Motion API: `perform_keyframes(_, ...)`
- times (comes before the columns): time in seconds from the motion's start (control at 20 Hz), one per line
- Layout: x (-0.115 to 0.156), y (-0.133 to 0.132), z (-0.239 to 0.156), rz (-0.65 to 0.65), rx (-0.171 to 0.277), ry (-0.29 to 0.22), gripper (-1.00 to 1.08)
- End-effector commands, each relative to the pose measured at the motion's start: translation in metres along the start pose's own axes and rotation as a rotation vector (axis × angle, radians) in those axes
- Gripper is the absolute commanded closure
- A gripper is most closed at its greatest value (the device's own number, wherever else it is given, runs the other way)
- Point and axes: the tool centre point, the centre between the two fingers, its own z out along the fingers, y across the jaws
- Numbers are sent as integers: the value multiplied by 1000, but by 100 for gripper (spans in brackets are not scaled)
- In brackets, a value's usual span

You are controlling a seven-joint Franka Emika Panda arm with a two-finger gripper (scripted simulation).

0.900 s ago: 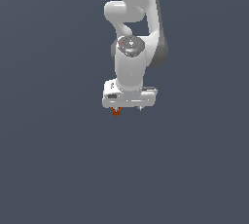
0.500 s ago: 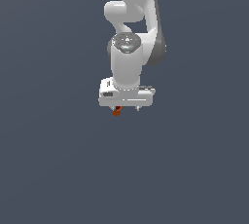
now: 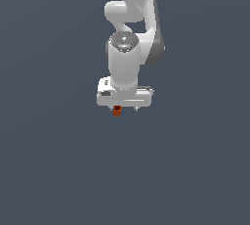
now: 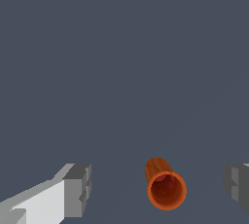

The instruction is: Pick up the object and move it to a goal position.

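Gripper (image 4: 156,189) is standing wide open, fingers (image 4: 75,189) spread well apart w/ grey pads facing inward; nothing is being clamped; the object (image 4: 165,185), a small orange-brown tapered cup w/ a rim, is sitting in the gap btwn the fingers, touching neither, its open mouth facing the wrist cam, closer to one finger than the other; in the exterior view the white arm (image 3: 128,53) is pointing straight down, gripper (image 3: 124,107) at its lower end; the object (image 3: 116,111) is showing just under the gripper body, toward the exterior view's left; the surface (image 3: 58,170) is plain dark grey, no edges showing.
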Motion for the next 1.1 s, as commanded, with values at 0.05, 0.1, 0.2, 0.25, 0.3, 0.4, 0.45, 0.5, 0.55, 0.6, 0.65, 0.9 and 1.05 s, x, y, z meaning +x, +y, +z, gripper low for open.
perform_keyframes(0.05,-6,3,8,36,2,-1,-92)
perform_keyframes(0.1,-8,4,11,50,3,-2,-92)
perform_keyframes(0.2,-14,8,18,85,4,-2,-92)
perform_keyframes(0.25,-17,9,22,106,5,-3,-92)
perform_keyframes(0.3,-21,11,27,128,6,-3,-92)
perform_keyframes(0.4,-30,16,37,178,7,-4,-92)
perform_keyframes(0.45,-35,18,42,207,8,-5,-92)
perform_keyframes(0.5,-41,21,48,236,8,-5,-92)
perform_keyframes(0.55,-46,24,53,264,9,-6,-92)
perform_keyframes(0.6,-51,26,57,291,9,-6,-92)
perform_keyframes(0.65,-55,28,61,315,9,-6,-92)
perform_keyframes(0.9,-74,37,77,408,8,-7,-92)
perform_keyframes(1.05,-81,40,82,441,8,-7,-92)
